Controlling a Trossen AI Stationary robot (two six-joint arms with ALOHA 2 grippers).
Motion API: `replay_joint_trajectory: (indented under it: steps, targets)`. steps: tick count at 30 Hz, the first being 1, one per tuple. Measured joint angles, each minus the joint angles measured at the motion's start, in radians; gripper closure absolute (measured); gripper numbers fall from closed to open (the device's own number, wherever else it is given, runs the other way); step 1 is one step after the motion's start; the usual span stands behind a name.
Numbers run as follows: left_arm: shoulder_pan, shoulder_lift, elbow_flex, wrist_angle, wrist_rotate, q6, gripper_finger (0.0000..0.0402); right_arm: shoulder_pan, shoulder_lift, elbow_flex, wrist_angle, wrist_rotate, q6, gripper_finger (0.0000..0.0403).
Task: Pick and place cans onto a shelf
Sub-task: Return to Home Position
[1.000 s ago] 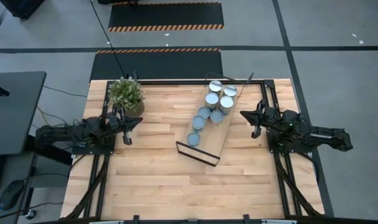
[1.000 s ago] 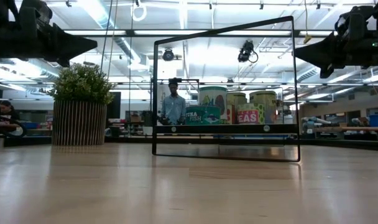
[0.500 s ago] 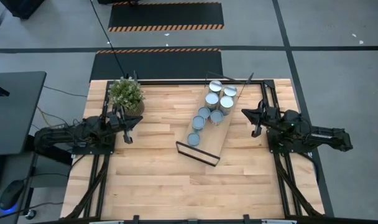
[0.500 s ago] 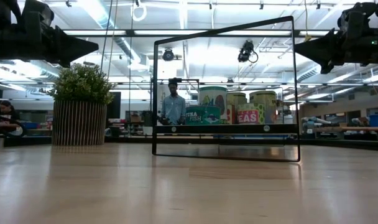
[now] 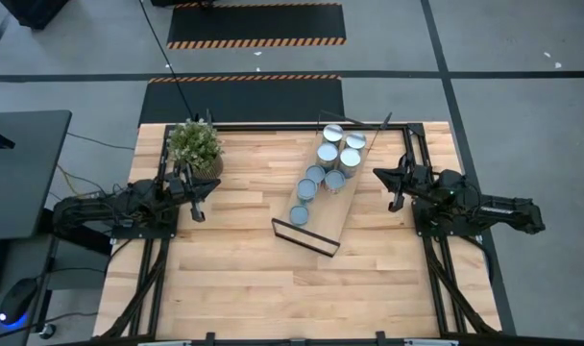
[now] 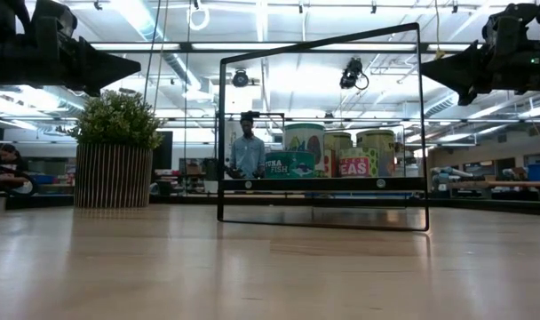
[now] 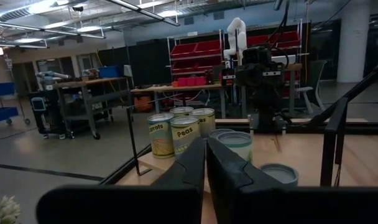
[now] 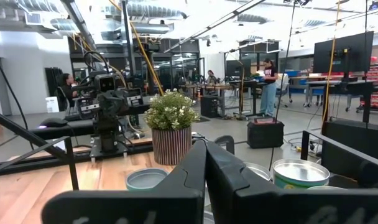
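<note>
The shelf (image 5: 318, 229), a light-wood board with a thin black frame, lies slantwise on the table's middle. Several cans (image 5: 328, 153) with silvery tops stand upright on the board, most at its far end; the low view shows their labelled sides (image 6: 290, 164). My left gripper (image 5: 212, 188) hovers shut above the table's left side, pointing toward the shelf. My right gripper (image 5: 377, 175) hovers shut at the right side, pointing back at it. Both wrist views show shut fingers (image 7: 206, 163) (image 8: 206, 165) with cans (image 7: 184, 134) (image 8: 299, 172) beyond them.
A potted green plant (image 5: 195, 146) stands at the far left of the table (image 5: 234, 279), just beyond my left gripper. Black arm mounts run along both side edges. Bare wood lies between shelf and near edge. People stand in the room beyond.
</note>
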Motion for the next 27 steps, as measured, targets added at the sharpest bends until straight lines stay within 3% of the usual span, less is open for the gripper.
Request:
replay_joint_trajectory:
  steps: [27]
  targets:
    - [0.0,0.0,0.0,0.001,0.0,0.0,0.038,0.0,0.0,0.0,0.0,0.0,0.0,0.0386]
